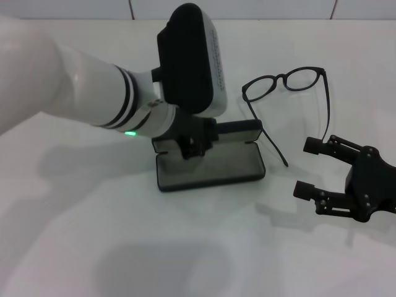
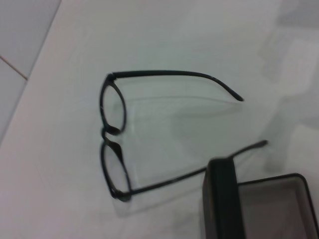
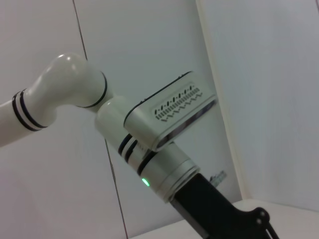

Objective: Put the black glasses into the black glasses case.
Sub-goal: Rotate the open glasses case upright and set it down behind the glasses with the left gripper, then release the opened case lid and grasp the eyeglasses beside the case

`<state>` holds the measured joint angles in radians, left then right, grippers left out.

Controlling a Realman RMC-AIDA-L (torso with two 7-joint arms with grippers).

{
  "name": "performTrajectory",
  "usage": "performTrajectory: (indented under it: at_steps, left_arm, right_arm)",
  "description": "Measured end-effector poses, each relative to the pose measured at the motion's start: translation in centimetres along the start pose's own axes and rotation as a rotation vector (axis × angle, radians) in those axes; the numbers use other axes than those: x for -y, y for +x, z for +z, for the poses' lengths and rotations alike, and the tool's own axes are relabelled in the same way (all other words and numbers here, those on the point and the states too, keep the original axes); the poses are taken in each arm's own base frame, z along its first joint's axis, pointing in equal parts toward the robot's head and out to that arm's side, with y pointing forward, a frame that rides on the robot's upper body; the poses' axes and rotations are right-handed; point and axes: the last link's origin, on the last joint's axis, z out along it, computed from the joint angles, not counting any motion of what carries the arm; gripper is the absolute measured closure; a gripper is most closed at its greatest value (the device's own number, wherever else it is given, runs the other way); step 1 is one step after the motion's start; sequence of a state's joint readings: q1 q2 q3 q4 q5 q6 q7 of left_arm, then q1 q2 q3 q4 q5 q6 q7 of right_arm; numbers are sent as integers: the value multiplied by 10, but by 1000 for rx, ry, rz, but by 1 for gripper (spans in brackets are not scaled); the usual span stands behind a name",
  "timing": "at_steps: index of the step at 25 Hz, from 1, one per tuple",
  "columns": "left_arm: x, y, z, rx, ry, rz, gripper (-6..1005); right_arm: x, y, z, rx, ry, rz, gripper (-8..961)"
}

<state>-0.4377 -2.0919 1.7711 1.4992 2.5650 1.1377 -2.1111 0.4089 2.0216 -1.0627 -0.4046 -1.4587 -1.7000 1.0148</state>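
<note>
Down at the case, my left gripper [image 1: 193,143] sits over the hinge edge of the open black glasses case [image 1: 210,167], but I cannot tell whether it is apart or together. My right gripper [image 1: 312,168] hovers nearby with its jaws spread apart, holding nothing. Beyond both lie the black glasses [image 1: 286,80] — unfolded on the white table [image 1: 93,247], one temple arm running just beside the case.

Left gripper [image 1: 197,143] over open black glasses case [image 1: 210,167]
</note>
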Motion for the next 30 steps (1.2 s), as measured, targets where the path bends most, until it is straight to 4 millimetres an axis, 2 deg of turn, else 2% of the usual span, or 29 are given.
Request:
performTrajectory:
  at_steps: [2,10,12,15,19,22,25,28,30]
  left_arm:
    - [-1,1,-3,-16,3,-14,808]
    - [3,-2,-24,-98,2,-106,614]
    - [5,-3,-33,-149,-20,-146,518]
    - [9,-11,-61,-342,-113,-252,374]
    - [9,-41,-93,-624,-266,-406,245]
    - [2,-74,-100,-783,-365,-500,176]
    - [-15,-114,-88,-907,-408,-576,166]
    - [-41,-139,-74,-961,-380,-600,163]
    - [-64,-148,-67,-983,-340,-591,163]
  right_arm:
    - [0,0,1,0,-1,2,75]
    - [0,0,0,-1,0,2,76]
    - [1,0,0,-1,0,1,76]
    - [1,-2,0,1,-5,-5,76]
    - [2,-7,1,6,-25,-24,76]
    - [1,-16,1,19,-69,-46,76]
    - [-4,-25,-5,31,-131,-70,76]
    - [-9,-33,-11,49,-198,-83,76]
    - [-11,-37,-13,56,-225,-86,76]
